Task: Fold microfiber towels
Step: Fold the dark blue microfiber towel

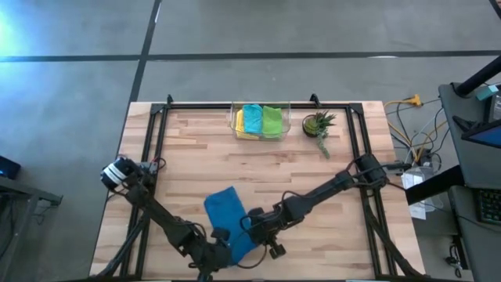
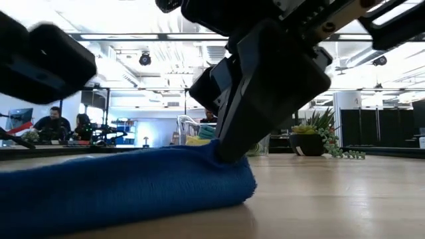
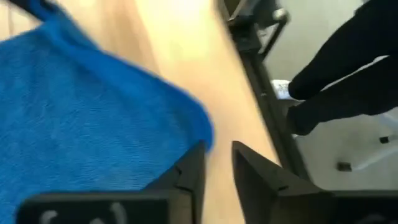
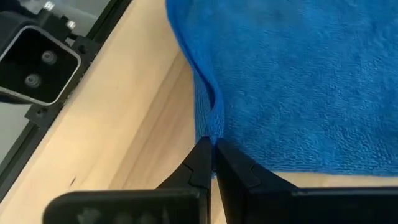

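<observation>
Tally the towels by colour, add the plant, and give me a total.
Blue towel, on the table at the end effectors: 1
Teal towel, in the clear bin: 1
Lime green towel, in the bin: 1
Yellow towel, in the bin, mostly covered: 1
Potted plant, beside the bin: 1
Total: 5

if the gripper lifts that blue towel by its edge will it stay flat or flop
Probably flop: the blue towel already buckles where the right gripper pinches its edge. It looks soft and light, bunching into a rounded fold on the table, so it should drape.
</observation>
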{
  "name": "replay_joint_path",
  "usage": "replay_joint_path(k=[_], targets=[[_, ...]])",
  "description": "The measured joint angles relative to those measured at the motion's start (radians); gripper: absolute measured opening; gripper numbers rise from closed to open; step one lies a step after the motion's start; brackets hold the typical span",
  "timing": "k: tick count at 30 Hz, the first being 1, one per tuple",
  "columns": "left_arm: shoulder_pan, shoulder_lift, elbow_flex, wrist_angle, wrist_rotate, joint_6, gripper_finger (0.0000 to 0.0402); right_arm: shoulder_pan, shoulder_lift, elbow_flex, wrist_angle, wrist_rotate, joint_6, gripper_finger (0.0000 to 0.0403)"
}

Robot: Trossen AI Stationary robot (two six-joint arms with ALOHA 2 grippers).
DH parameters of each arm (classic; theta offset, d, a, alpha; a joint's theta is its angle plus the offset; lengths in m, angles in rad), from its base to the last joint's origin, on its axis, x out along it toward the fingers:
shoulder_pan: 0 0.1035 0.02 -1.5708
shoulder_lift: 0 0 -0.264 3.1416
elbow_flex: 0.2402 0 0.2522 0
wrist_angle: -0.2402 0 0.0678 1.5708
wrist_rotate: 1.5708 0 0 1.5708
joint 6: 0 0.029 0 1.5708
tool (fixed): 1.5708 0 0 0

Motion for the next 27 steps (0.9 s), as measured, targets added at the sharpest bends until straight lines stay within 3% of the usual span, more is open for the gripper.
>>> replay_joint_path(k=[6, 10, 17, 27], targets=[[-0.004, 0.034, 0.039, -0.001, -0.065, -0.083, 0.0148, -0.023, 0.0, 0.0, 0.009, -0.03, 0.065, 0.0009], [-0.003, 0.066, 0.066, 0.004, -0.138, -0.169, 0.0186, -0.032, 0.0, -0.003, 0.023, -0.059, 0.1, 0.0009], [-0.006, 0.125, 0.139, -0.009, -0.137, -0.268, 0.0194, -0.037, 0.0, -0.008, 0.032, -0.067, 0.103, 0.0009], [-0.015, 0.138, 0.22, -0.242, -0.187, -0.387, 0.0191, -0.058, 0.0, -0.031, 0.041, -0.109, 0.13, 0.0009]])
